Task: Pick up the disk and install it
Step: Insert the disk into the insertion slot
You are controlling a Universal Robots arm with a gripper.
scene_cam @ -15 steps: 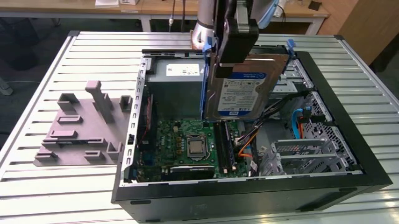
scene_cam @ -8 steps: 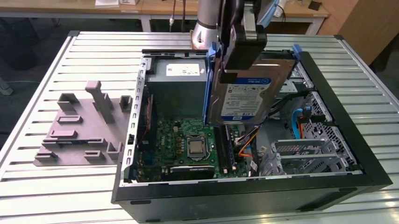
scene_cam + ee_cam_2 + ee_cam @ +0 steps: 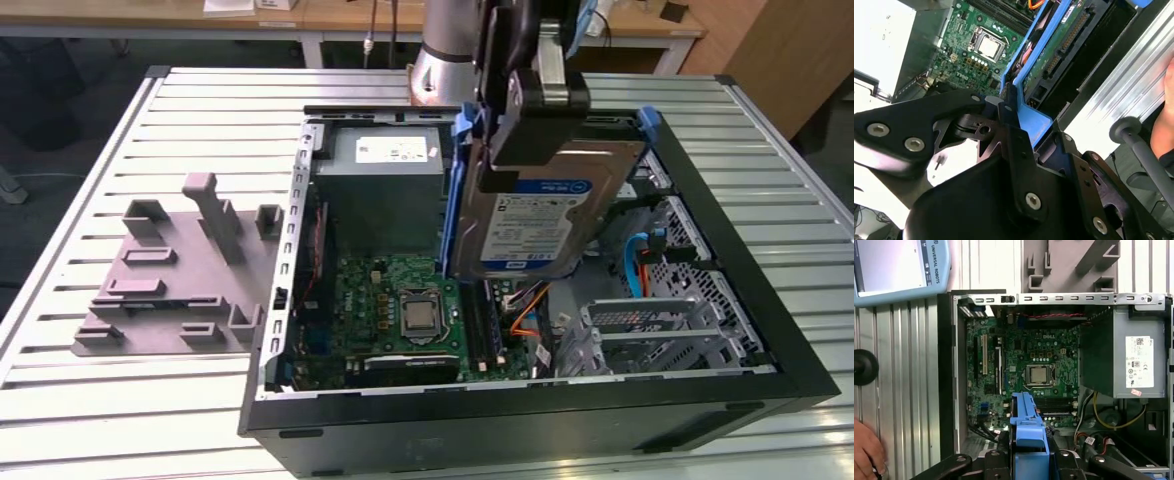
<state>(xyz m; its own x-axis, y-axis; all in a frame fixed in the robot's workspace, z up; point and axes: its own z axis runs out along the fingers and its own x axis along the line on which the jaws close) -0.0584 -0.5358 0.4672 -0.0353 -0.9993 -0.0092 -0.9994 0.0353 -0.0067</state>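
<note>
Silver with a blue frame, the disk (image 3: 534, 225) is hanging on edge above the open case (image 3: 534, 420), with its label facing the near side in the exterior view. The jaws are gripping it tight at its upper end. In the second wrist view a black finger (image 3: 1014, 145) is pressing against the frame (image 3: 1029, 117), and the blue frame is running away from the camera towards the case. In the first wrist view the same frame (image 3: 1026, 440) is sticking out between the black gripper parts, over the board (image 3: 1024, 360).

In the exterior view the disk is sitting over the right half of the case. Its lower end is dipping below the rim, just beside the orange cables (image 3: 527, 312). Whether it is touching anything inside cannot be told. The green board (image 3: 394, 310) with its processor (image 3: 420, 315) is lying to the exterior view's left of the disk. The grey box (image 3: 380, 170) with a white sticker is sitting at the far end of the case.

The case is resting on a slatted metal bench (image 3: 200, 100). A grey fixture (image 3: 174, 275) is lying on the bench at the exterior view's left, just beside the case. In the first wrist view a blue-edged tablet (image 3: 889, 265) is lying on the bench, and a person's hand (image 3: 866, 452) is resting on the slats, well apart from the case.
</note>
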